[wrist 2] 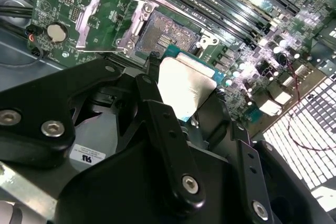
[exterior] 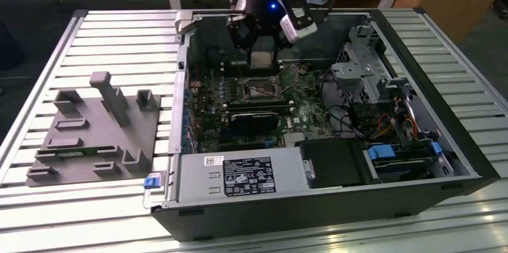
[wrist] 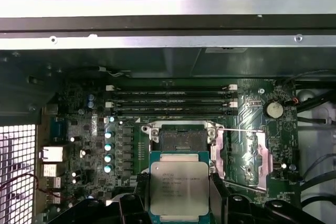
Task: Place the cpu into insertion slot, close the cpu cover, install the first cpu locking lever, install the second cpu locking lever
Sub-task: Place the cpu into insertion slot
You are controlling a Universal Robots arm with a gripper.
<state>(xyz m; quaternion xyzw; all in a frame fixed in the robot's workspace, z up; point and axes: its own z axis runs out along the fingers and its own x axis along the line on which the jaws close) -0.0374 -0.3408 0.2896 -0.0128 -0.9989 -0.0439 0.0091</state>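
My gripper (wrist: 179, 203) is shut on the cpu (wrist: 179, 187), a square chip with a silver-grey top, black fingers (wrist: 217, 195) pressing its two opposite edges. The chip hangs a little above the green board, just beside the insertion slot (wrist: 182, 139), whose dark centre lies bare. The cpu cover (wrist: 244, 156) is swung open and stands tilted up beside the socket; a thin wire lever (wrist: 239, 129) crosses its top. In the second wrist view the cpu (wrist 2: 184, 85) sits just short of the insertion slot (wrist 2: 165, 35), with the cover (wrist 2: 107, 19) beyond. In the exterior view the gripper (exterior: 263, 62) hovers over the slot (exterior: 260, 91).
Long black memory slots (wrist: 170, 100) run just past the socket. A black card (exterior: 258, 121), the power supply (exterior: 238, 175), a drive cage (exterior: 373, 80) and loose cables crowd the open case. A grey holder tray (exterior: 95, 128) lies on the slatted table at the exterior view's left.
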